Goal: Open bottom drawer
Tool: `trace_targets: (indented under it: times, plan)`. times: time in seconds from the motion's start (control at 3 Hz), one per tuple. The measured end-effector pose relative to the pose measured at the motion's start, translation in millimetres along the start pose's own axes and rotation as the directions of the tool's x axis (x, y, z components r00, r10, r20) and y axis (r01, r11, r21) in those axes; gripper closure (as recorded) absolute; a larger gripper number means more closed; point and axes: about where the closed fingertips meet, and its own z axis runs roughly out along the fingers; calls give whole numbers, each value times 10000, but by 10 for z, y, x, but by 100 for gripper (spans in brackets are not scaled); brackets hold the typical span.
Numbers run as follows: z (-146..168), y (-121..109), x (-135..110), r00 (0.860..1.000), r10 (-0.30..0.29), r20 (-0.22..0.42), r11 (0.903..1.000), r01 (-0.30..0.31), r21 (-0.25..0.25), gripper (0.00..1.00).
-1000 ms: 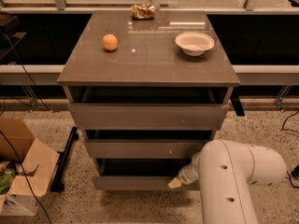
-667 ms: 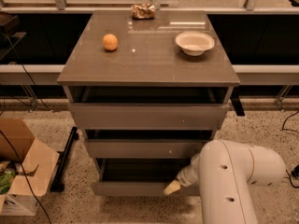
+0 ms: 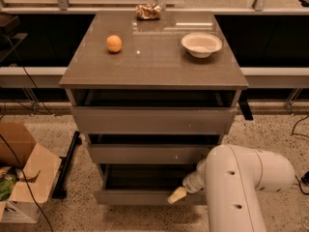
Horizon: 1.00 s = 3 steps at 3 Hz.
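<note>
Since a second ago the bottom drawer (image 3: 135, 197) has slid further out of the cabinet (image 3: 154, 69), and the gripper (image 3: 177, 195) has come down and towards me along with it. That drawer now stands the furthest out of the three, its front panel lowest and nearest, with a dark opening showing behind it. The gripper's pale yellowish tip sits right at the upper edge of the drawer front, towards its right end; from where I stand I cannot tell whether it is clenched on the panel or only pressed against it. The white arm (image 3: 246, 187) bulks up at the lower right, beside the cabinet's right corner, and hides that end of the drawer. Above, the middle drawer (image 3: 149, 153) and the top drawer (image 3: 154, 121) are each drawn out a little, the top one more. On the grey top lie an orange (image 3: 114, 43) to the left, a white bowl (image 3: 201, 44) to the right, well apart from it, and a crumpled packet (image 3: 148, 11) at the far edge. An open cardboard box (image 3: 21, 173) sits on the speckled floor to the left.
</note>
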Motion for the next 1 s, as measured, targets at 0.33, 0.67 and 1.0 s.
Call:
trace_targets:
  times: [0.33, 0.67, 1.0]
  plan:
    - [-39, 145, 136, 9997, -114, -228, 9999, 112, -128, 0]
    - [-92, 520, 551, 9986, 483, 228, 9935, -456, -1046, 0]
    - [-89, 514, 522, 9986, 484, 228, 9935, -458, -1047, 0]
